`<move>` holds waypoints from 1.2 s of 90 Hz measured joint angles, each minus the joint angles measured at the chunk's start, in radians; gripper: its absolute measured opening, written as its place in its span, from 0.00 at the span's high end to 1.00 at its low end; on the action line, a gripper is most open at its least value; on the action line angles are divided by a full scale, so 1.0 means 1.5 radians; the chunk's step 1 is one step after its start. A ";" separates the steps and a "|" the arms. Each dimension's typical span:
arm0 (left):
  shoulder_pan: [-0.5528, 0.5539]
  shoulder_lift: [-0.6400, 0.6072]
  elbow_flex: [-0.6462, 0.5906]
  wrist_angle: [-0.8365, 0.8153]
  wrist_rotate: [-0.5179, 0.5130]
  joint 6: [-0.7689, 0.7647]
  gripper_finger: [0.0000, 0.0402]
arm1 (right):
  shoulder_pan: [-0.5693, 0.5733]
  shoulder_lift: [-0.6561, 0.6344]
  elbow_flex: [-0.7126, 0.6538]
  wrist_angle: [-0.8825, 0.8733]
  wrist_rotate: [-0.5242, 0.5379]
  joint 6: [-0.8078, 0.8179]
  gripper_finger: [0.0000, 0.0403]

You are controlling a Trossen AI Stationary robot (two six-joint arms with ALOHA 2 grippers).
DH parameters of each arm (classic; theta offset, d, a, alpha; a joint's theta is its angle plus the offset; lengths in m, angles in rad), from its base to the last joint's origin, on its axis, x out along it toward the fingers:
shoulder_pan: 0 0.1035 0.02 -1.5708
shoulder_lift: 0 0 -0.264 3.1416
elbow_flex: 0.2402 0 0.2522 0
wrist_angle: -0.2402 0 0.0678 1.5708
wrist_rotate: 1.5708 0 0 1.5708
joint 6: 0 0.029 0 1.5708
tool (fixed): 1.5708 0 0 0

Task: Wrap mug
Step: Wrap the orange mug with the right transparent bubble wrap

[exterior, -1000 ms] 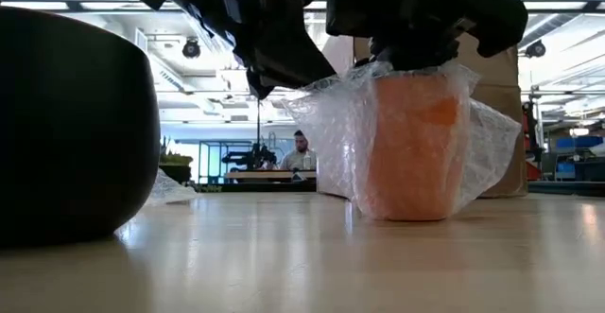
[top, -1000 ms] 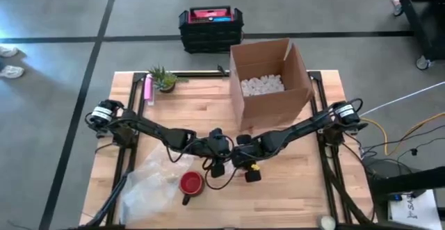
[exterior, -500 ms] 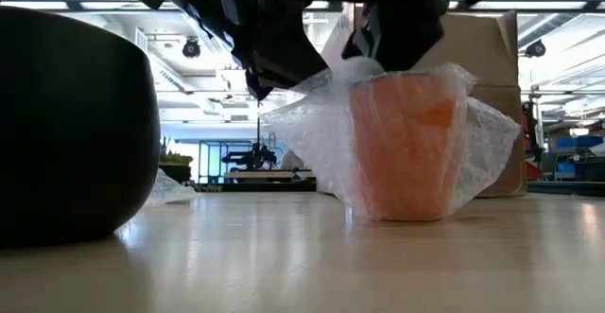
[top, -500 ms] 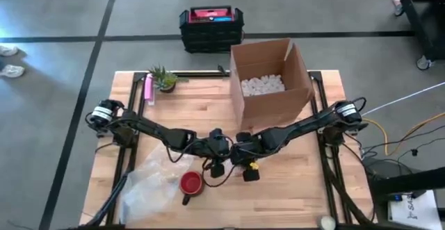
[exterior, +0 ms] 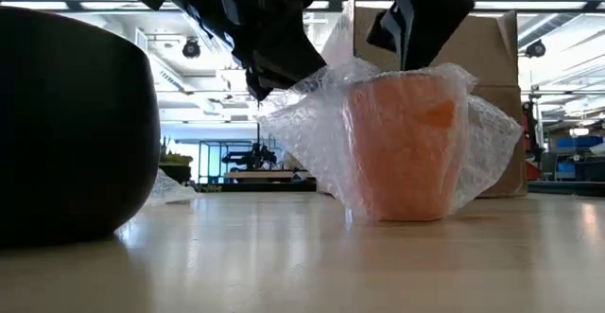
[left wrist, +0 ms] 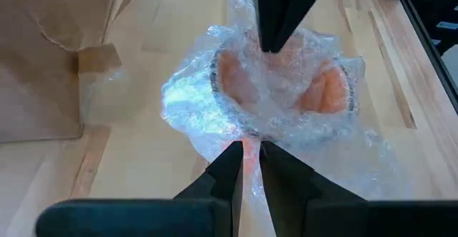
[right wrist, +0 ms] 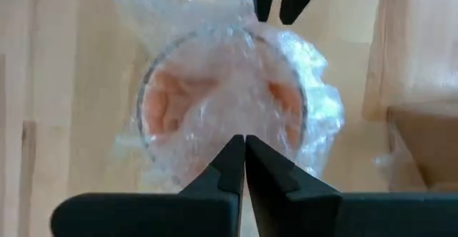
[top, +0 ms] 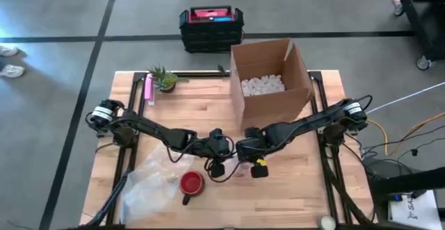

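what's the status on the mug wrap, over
Left gripper shut on wrap at mug rim. Right gripper shut, empty, above mug. Mug upright, wrapped. Nothing blocking.

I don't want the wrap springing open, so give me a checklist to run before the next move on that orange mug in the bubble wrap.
1. The orange mug stands upright on the wooden table: ok.
2. The clear bubble wrap covers the mug's sides and mouth: ok.
3. The left gripper pinches the wrap at the rim: ok.
4. The right gripper, shut, is clear of the wrap: cannot tell; its tip is very near.
5. Wrap tucked under the base: cannot tell.
6. The brown cardboard box is open on top: ok.
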State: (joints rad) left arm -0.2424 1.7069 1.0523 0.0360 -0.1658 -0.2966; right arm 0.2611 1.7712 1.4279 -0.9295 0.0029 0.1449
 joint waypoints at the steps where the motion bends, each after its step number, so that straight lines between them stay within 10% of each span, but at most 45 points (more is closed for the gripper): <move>1: 0.000 0.000 0.000 0.000 0.000 0.000 0.91 | 0.000 0.004 -0.002 0.002 0.000 -0.001 1.00; 108: 0.000 0.001 0.000 -0.002 -0.001 0.000 0.91 | 0.005 0.046 0.019 0.103 -0.005 -0.041 1.00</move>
State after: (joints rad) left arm -0.2426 1.7084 1.0523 0.0334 -0.1665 -0.2972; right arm 0.2684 1.8406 1.4570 -0.7750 -0.0047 0.0835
